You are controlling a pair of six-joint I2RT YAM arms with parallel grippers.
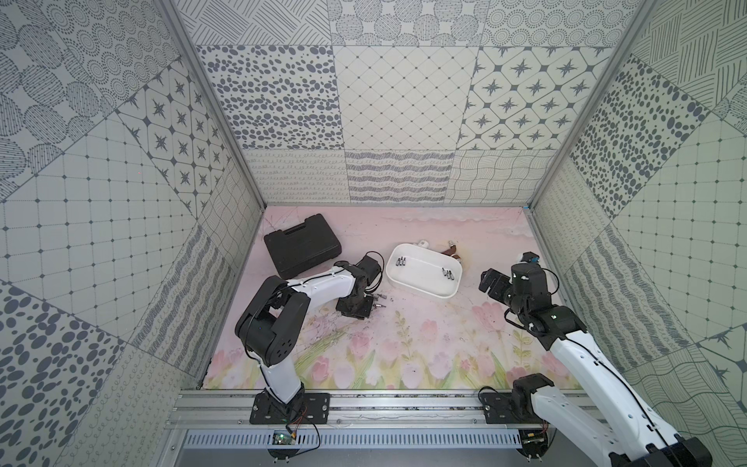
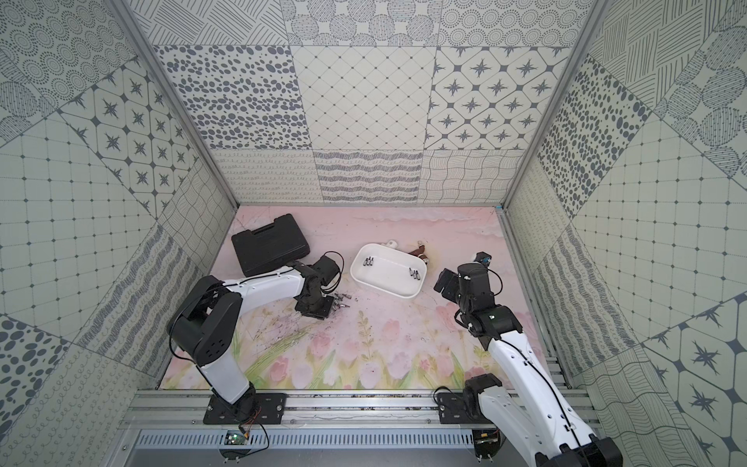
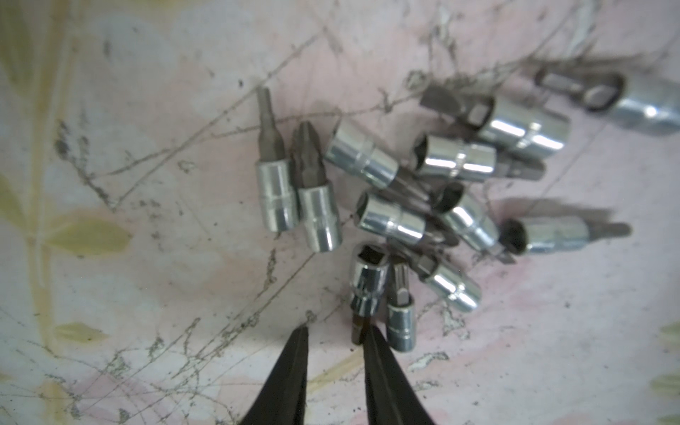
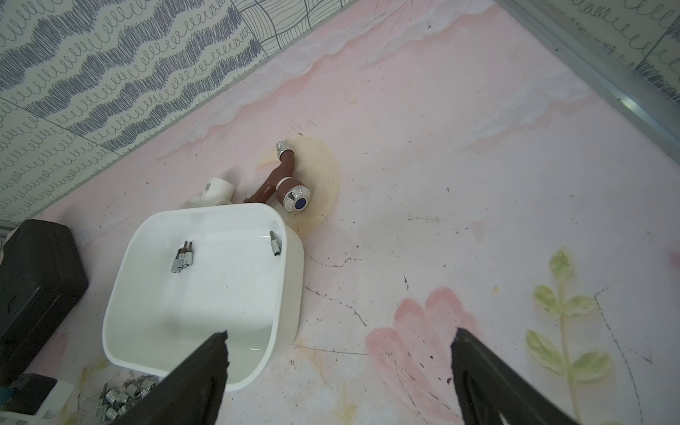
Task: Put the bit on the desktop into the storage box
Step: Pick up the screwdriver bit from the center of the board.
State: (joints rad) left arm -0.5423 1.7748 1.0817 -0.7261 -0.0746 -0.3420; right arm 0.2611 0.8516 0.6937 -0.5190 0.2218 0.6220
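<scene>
**A:** Where are the bits?

**B:** A heap of chrome socket bits (image 3: 390, 220) lies on the desktop (image 1: 404, 343). It is near the storage box's (image 1: 424, 292) front corner on the left arm's side, not touching it. A few bits (image 4: 182, 257) already lie inside the box.

**A:** And the grippers?

**B:** The left gripper (image 3: 335, 331) hangs over the heap with its fingers narrowly parted. One bit's dark tip sits beside one finger, and blur hides whether they touch. The right gripper (image 4: 340, 336), on the box's other side, is spread wide and holds nothing.

**A:** Any free room?

**B:** There is bare desktop in front of the box. A brown tap (image 4: 287, 176) and a white pipe fitting (image 4: 217, 191) lie behind it, partly hidden. A black tool case (image 1: 301, 246) lies beyond the heap.
</scene>
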